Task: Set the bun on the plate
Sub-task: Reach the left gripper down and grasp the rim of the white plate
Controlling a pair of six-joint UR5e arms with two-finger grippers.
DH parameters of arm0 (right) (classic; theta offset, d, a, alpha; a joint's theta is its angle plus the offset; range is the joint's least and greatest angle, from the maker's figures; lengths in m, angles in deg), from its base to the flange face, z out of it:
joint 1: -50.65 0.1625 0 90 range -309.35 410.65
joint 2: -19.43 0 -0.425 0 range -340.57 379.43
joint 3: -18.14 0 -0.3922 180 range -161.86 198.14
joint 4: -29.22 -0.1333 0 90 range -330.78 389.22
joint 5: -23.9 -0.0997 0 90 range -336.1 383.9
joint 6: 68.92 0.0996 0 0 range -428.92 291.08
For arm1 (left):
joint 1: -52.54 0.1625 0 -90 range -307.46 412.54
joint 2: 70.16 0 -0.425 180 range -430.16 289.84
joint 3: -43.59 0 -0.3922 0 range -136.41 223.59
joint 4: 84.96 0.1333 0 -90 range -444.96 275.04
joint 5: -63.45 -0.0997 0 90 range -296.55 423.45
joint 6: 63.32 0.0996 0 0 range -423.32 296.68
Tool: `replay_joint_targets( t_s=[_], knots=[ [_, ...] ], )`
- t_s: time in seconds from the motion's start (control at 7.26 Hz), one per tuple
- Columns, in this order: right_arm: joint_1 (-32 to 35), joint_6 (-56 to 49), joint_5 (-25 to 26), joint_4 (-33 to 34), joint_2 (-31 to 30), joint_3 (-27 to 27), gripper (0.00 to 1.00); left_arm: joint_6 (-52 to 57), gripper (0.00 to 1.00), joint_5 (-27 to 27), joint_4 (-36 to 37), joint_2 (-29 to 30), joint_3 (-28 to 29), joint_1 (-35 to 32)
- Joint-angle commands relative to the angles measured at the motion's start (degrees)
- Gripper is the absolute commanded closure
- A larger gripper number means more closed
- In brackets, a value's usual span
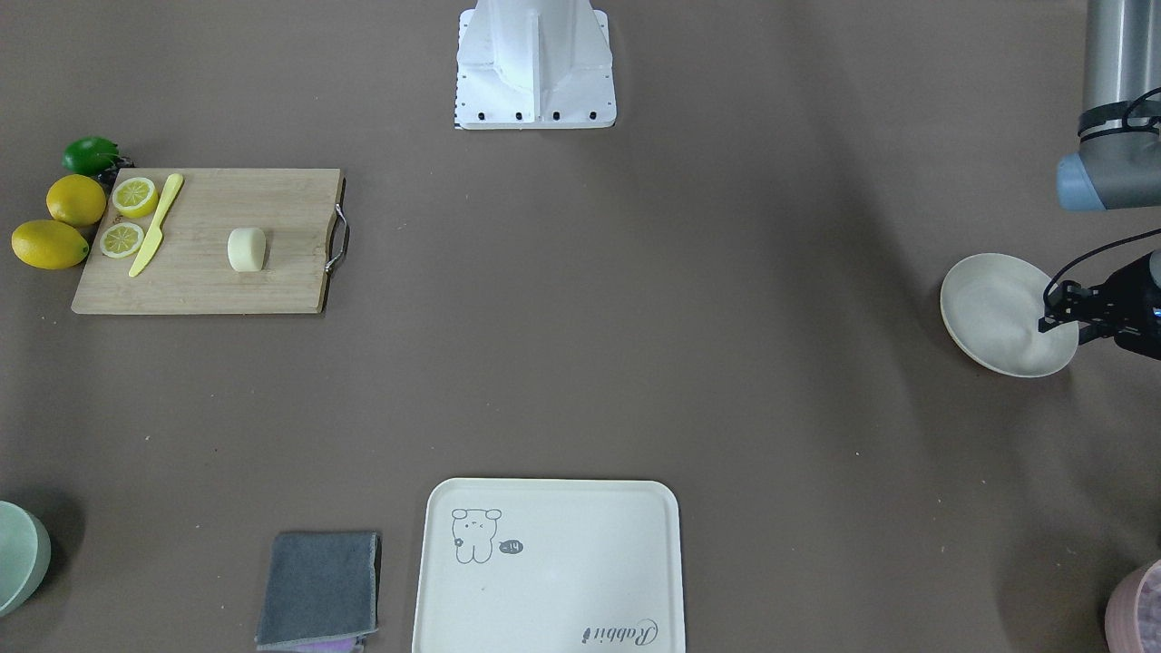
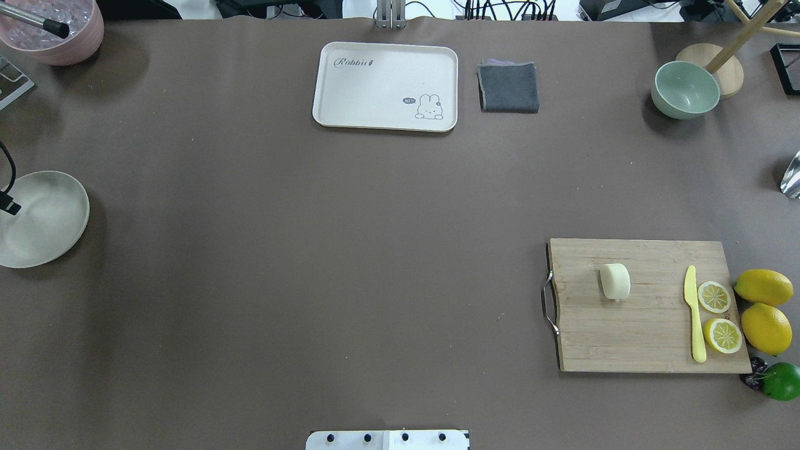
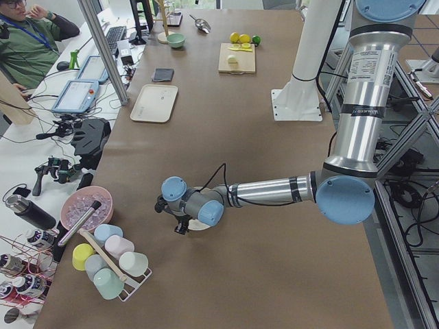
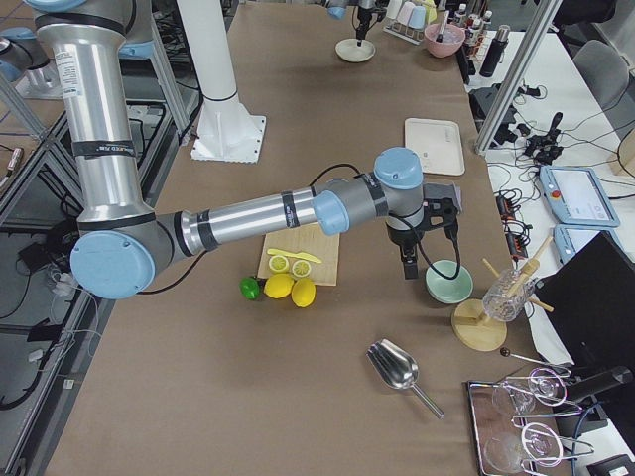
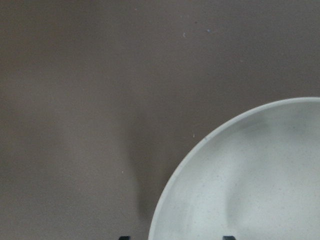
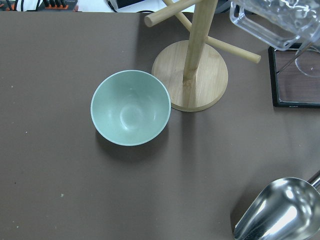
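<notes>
Table scene, w/ the cutting board (image 2: 650,325) as ref. landmark. The bun (image 2: 615,280) lies on the board, approx. mid-width, nearer the metal-handle end than the knife end, touching nothing else. On the board's opposite end: a yellow knife (image 2: 694,319) lying along the short edge, w/ two lemon halves (image 2: 714,297) just beside it, cut faces up. Off the board, touching or nearly touching that same short edge: two whole lemons (image 2: 763,287) and a green fruit (image 2: 781,380).

The plate (image 2: 62,219) sits well apart from the board, at the far table end beyond the handle side; nothing lies in it. The left gripper (image 1: 1057,313) is positioned over the plate's rim, pointing down. In the wrist view its two fingertips (image 5: 124,237) show apart, w/ plate rim and table btw. them and nothing held. Contact w/ the plate cannot be told.

The right gripper (image 4: 409,268) hangs off the board's long edge, over bare table beside the pale green bowl (image 6: 131,107), well apart from the bun. It shows in the side view only, its jaws wide open.

Other items, all clear of the board: rabbit tray (image 2: 375,94) and grey cloth (image 2: 508,87) at the operators' table edge. A wooden stand (image 6: 190,75) touches the bowl, w/ a metal scoop (image 4: 392,365) near them.
</notes>
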Motion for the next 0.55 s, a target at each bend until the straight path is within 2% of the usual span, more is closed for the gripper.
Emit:
replay_joint_targets(
  t_s=[0.0, 0.41],
  knots=[
    [0.0, 0.0, 0.1, 0.0, -0.1, 0.0, 0.00, 0.0, 1.00, 0.1, 0.0, 0.1, 0.1, 0.1],
    [0.0, 0.0, 0.1, -0.1, 0.3, 0.0, 0.00, -0.1, 1.00, 0.0, 0.1, 0.4, 0.0, 0.1]
  ],
)
